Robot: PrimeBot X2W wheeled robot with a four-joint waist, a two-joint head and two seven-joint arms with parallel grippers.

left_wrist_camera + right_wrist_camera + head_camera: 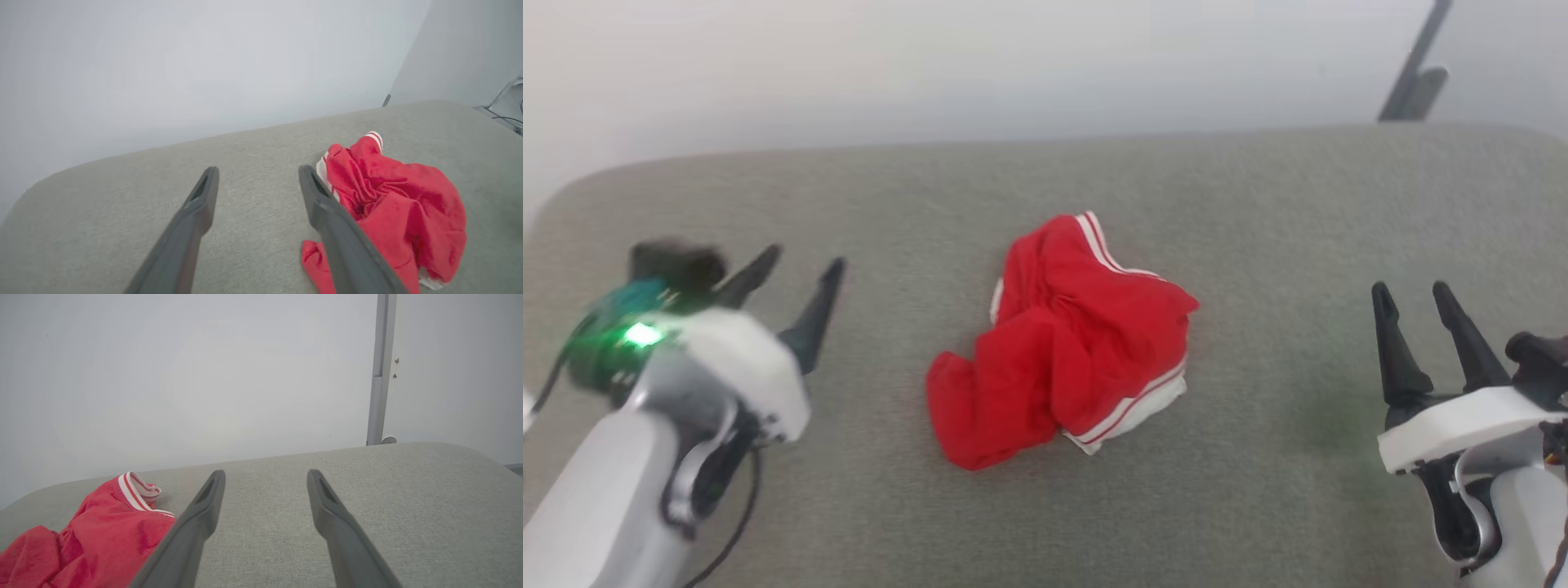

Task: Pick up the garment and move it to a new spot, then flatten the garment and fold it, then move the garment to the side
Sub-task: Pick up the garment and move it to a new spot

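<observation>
1. Two pincers are standing released: the left pincer (805,257) and the right pincer (1410,287) are gripping nothing.
2. The garment (1070,343) is lying crumpled on the grey worktop (1258,204), between them, touching neither.

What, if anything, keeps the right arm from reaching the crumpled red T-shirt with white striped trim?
Likely nothing: only bare grey fabric cushion lies between the open right gripper and the crumpled red T-shirt with white striped trim.
</observation>
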